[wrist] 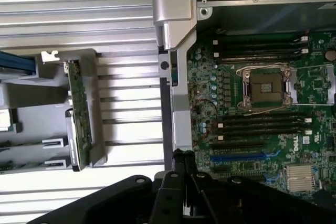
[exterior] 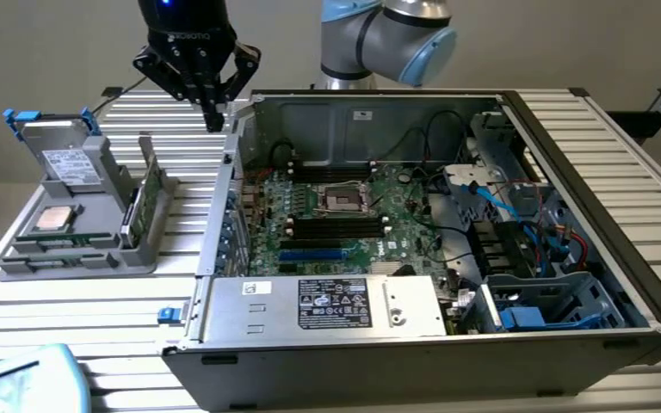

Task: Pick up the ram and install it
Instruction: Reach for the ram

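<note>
Hovers, jaws shut and empty, over the tabletop [exterior: 78, 310] beside the open case [exterior: 423, 370]. Has yet to lift the ram [wrist: 77, 114], upright on edge in its grey holder [exterior: 78, 268] nearby. Likely needs jaws parted, aligned over that thin edge.

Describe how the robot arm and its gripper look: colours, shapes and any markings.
The arm has rounded light grey segments with pale blue caps on the joints. The gripper is black, with jointed fingers that narrow toward the tips; its body carries the white lettering ROBOTIQ, and a small blue light glows above it.
</note>
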{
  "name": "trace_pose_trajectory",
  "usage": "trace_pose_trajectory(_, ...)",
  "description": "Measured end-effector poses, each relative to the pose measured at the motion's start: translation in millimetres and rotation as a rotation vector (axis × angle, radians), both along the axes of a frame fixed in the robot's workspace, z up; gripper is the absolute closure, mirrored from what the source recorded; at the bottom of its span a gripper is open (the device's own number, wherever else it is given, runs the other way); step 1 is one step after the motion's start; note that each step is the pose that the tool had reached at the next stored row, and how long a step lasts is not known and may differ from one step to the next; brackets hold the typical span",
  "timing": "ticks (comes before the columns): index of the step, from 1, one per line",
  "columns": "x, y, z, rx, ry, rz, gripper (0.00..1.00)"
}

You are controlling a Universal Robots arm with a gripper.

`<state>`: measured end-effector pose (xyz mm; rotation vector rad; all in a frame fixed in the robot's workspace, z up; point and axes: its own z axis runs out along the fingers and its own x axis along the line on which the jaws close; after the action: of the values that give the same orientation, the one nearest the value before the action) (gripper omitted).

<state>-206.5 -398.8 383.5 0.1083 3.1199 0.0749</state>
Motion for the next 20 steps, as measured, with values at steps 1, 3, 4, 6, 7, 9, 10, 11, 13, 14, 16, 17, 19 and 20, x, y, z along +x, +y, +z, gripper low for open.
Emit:
trace_pose_trajectory(1,-3.6,0.0,-1.0,0.0000,0.0008,0.001,0.90)
trace_pose_trajectory(3,-10.8,0.0,-3.0,-0.0001,0.0020,0.004,0.90)
trace_pose_trajectory(4,-14.4,0.0,-3.9,0.0000,0.0024,0.006,0.90)
trace_pose_trajectory(6,-22.2,0.0,-5.5,-0.0001,0.0030,0.008,0.90)
trace_pose_trajectory(7,-25.5,0.0,-6.5,-0.0002,0.0039,0.010,0.90)
trace_pose_trajectory(9,-31.4,0.0,-8.3,-0.0002,0.0075,0.013,0.90)
trace_pose_trajectory(10,-34.1,0.0,-9.1,-0.0001,0.0088,0.015,0.90)
trace_pose_trajectory(11,-36.3,0.0,-9.7,-0.0001,0.0102,0.017,0.90)
trace_pose_trajectory(13,-41.8,0.0,-10.8,-0.0002,0.0132,0.020,0.90)
trace_pose_trajectory(14,-44.7,0.0,-11.1,-0.0002,0.0146,0.022,0.90)
trace_pose_trajectory(16,-50.1,0.0,-11.6,-0.0003,0.0190,0.025,0.90)
trace_pose_trajectory(17,-52.6,0.0,-11.8,-0.0004,0.0215,0.027,0.90)
trace_pose_trajectory(19,-57.8,0.0,-12.3,-0.0005,0.0262,0.030,0.90)
trace_pose_trajectory(20,-60.4,0.0,-12.5,-0.0006,0.0284,0.031,0.90)
